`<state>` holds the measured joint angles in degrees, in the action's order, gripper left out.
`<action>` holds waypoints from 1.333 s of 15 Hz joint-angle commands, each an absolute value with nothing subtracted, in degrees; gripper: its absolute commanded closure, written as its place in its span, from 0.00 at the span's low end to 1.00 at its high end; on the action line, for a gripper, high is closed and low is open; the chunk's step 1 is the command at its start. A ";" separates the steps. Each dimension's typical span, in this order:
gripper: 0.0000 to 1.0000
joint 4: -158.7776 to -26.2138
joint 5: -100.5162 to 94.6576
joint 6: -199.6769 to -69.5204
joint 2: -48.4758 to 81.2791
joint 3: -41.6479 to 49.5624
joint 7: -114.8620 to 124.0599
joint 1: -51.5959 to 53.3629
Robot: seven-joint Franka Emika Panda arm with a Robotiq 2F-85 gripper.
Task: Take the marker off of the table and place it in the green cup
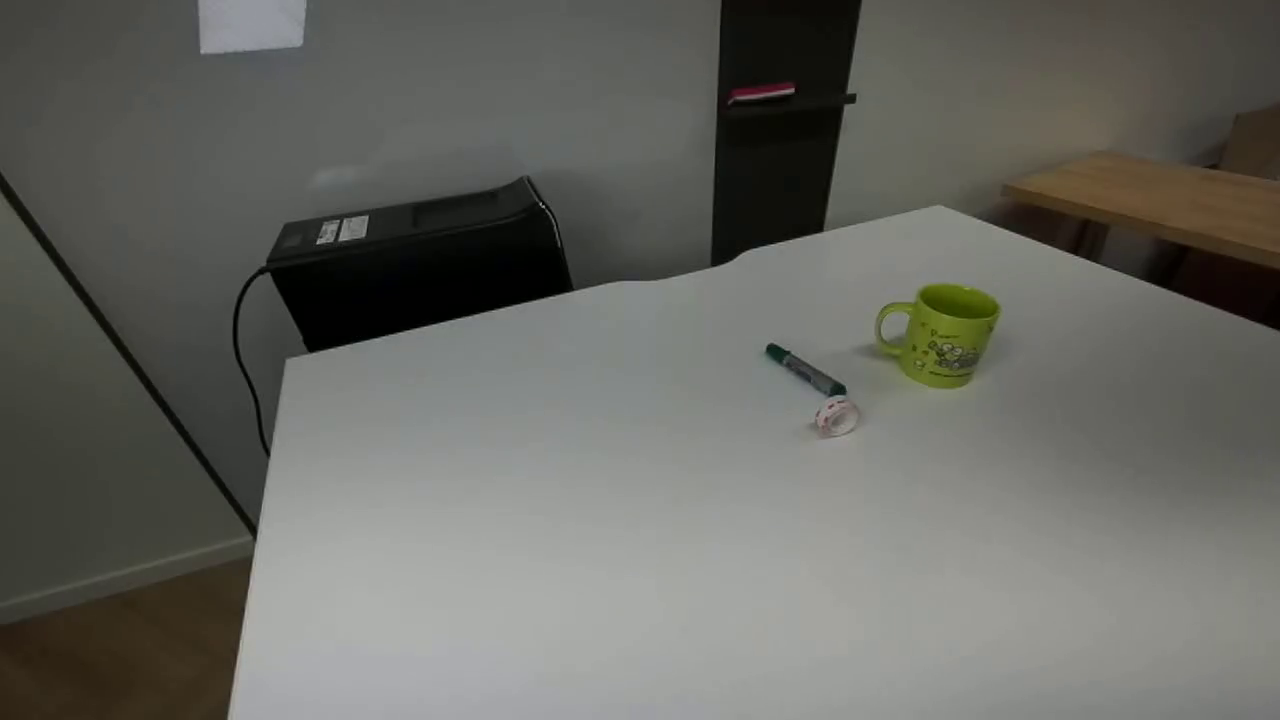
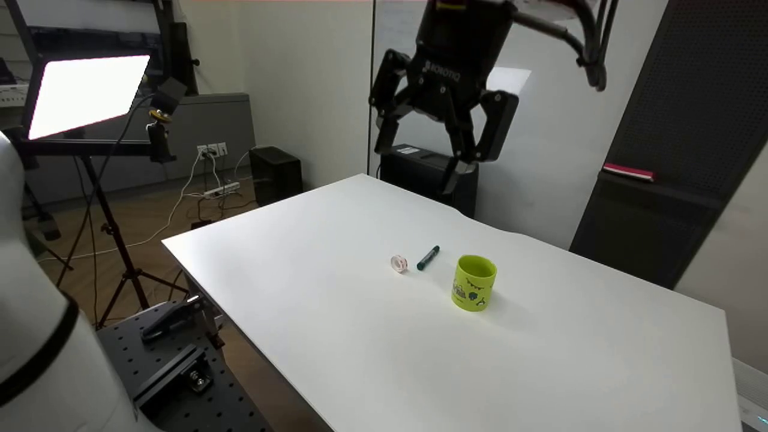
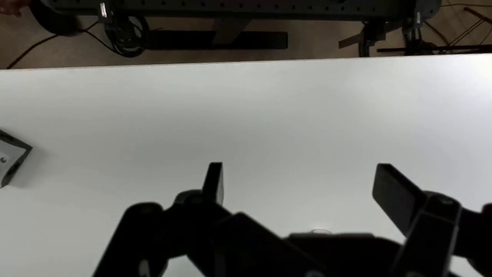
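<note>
My gripper [image 3: 300, 181] hangs with jaws spread and empty, and I judge the marker [image 1: 806, 370], lying on the table [image 1: 560, 520] beside the tape ring [image 1: 838, 417], light, stiff, apt to roll, best pinched mid-barrel.

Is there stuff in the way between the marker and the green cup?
Nothing visible stands between the marker and the green cup. The tape roll lies on the marker's side away from the cup.

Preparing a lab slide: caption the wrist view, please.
Open gripper above the table, floor beyond its edge; marker and cup not in sight.
</note>
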<state>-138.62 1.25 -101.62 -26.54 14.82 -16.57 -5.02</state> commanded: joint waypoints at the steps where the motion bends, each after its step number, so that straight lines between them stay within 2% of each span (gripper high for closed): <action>1: 0.00 -133.13 4.41 -107.10 -13.80 13.15 -17.71 -3.06; 12: 0.00 -109.78 10.84 -115.79 19.29 2.90 -18.59 -2.08; 20: 0.00 -96.74 8.16 -120.74 32.85 -1.09 -14.35 -1.00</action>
<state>-102.72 10.05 -120.42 28.08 -0.13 -18.00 -1.24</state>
